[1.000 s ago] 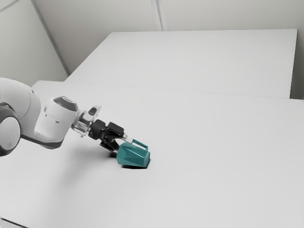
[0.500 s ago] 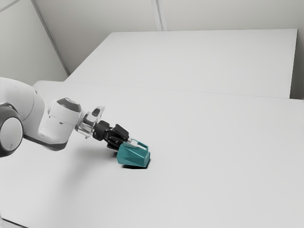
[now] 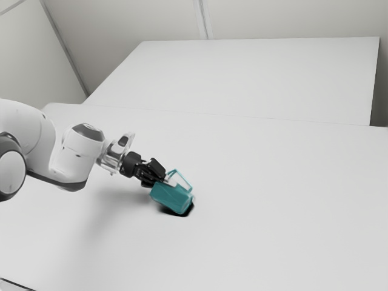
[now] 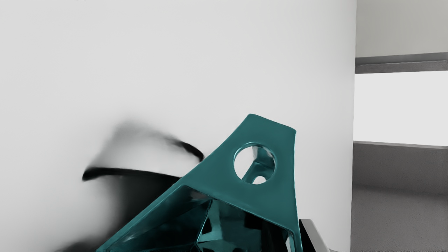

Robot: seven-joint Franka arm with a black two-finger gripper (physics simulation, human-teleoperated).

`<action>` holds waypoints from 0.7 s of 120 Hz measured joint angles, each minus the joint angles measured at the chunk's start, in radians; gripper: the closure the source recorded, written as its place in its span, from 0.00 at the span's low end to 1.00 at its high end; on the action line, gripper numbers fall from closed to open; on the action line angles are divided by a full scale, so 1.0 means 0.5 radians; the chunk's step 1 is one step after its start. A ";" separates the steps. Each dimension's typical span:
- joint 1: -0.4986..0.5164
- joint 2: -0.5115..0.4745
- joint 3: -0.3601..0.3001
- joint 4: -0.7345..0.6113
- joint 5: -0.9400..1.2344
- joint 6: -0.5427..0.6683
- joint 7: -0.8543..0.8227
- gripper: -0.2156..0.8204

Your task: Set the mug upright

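The gripper (image 3: 167,180) is at the teal faceted mug (image 3: 170,197), at its mouth end on the handle side. Tilted on the table, the mug has its mouth end toward the hand and higher than its base; the handle loop is on the upper side. In the wrist view, the mug (image 4: 210,206) shows its hollow inside and a flat part with a round hole. Here the gripper (image 4: 296,239) is shut on the mug's wall, one finger outside it, the other largely hidden inside.
The white table (image 3: 273,212) stretches around the mug, with a dark shadow beneath it. A second white surface (image 3: 254,79) stands behind, toward the pale walls.
My fingers have closed from their wider spread, and the hand has shifted slightly toward the mug. The mug has tipped, its handle swinging up and its base end moving slightly toward the exterior view's right.
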 joint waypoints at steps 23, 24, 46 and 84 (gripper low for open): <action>-0.021 -0.050 0.004 -0.008 -0.047 -0.024 0.001 0.95; -0.023 -0.053 0.004 -0.009 -0.049 -0.025 0.001 0.95; -0.075 -0.186 0.012 -0.008 -0.099 -0.032 -0.023 0.96; -0.089 -0.383 -0.095 0.024 0.225 0.222 -0.157 0.97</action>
